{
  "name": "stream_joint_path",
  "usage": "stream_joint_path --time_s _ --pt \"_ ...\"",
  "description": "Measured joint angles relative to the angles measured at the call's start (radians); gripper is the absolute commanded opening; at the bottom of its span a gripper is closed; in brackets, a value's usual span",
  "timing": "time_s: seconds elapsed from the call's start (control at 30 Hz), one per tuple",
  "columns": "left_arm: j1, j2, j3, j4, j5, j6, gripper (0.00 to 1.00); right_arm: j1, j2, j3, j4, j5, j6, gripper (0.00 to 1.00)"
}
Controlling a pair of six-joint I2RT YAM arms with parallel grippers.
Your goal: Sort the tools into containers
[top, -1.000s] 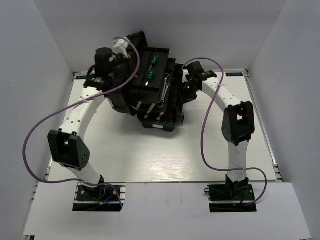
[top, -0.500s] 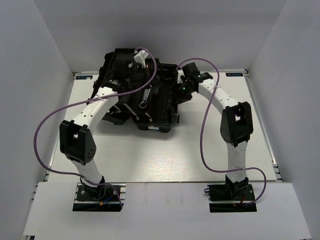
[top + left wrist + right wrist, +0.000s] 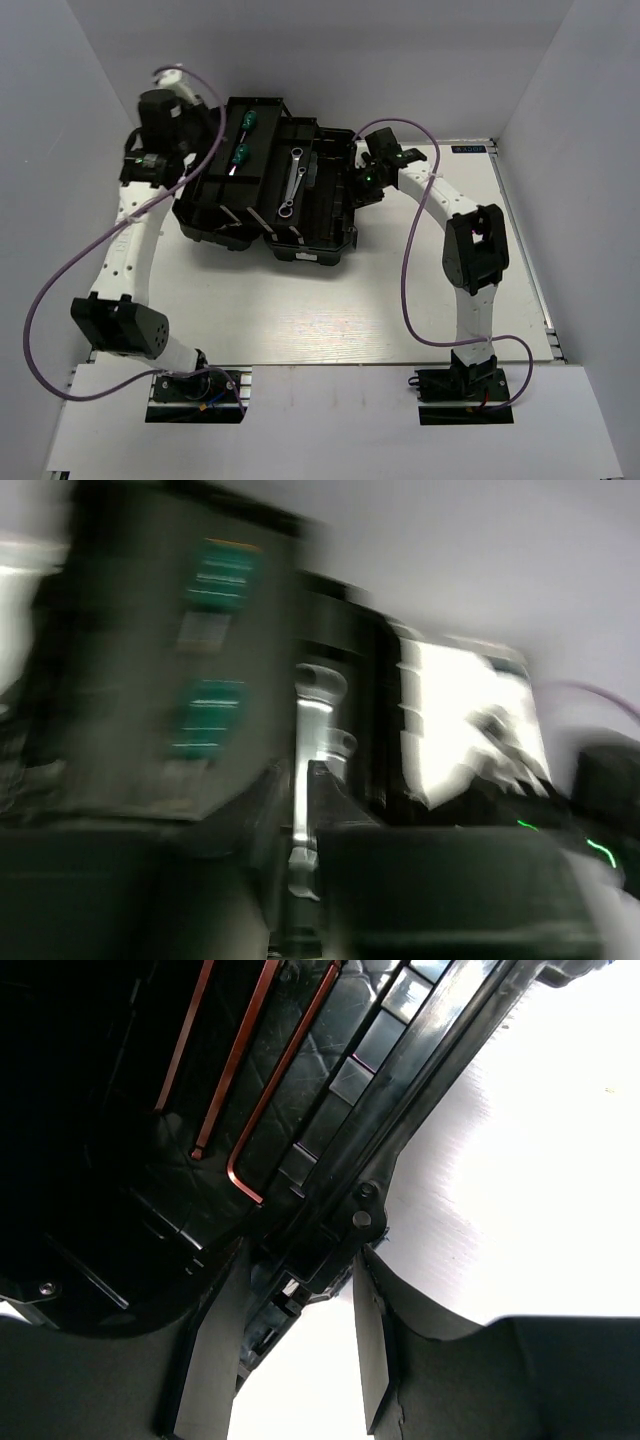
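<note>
wrenches (image 3: 292, 178) lie in toolbox (image 3: 322, 250).

Robot lab test cell, plain white enclosure walls (image 3: 80, 90), white table (image 3: 300, 310), two bolted arms (image 3: 128, 240)

The left arm (image 3: 125, 240) and right arm (image 3: 432, 195) have white link shells and bulky black joint housings. Each trails a looping purple cable (image 3: 45, 300) and stands on a black base plate (image 3: 195, 398), at 7 and 5 o'clock. A green light (image 3: 367, 178) glows on the right wrist, and the right claw (image 3: 298, 1270) has flat matt-black fingers (image 3: 205, 1370).
</note>
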Motion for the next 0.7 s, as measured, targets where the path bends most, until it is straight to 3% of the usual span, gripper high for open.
stream_joint_path --time_s 0.2,0.4,0.7 --pt "0.214 -0.004 -0.122 -0.038 -0.106 -0.042 0.52 -0.019 -0.015 -0.037 0.034 -0.036 0.0 0.0" --pt "0.286 0.065 -0.136 -0.031 -0.082 -0.043 0.65 -0.034 -0.026 -0.043 0.026 -0.082 -0.054 0.0" --pt "0.344 0.162 -0.156 0.0 -0.04 0.006 0.67 -0.043 -0.026 -0.043 0.025 -0.098 -0.068 0.0"
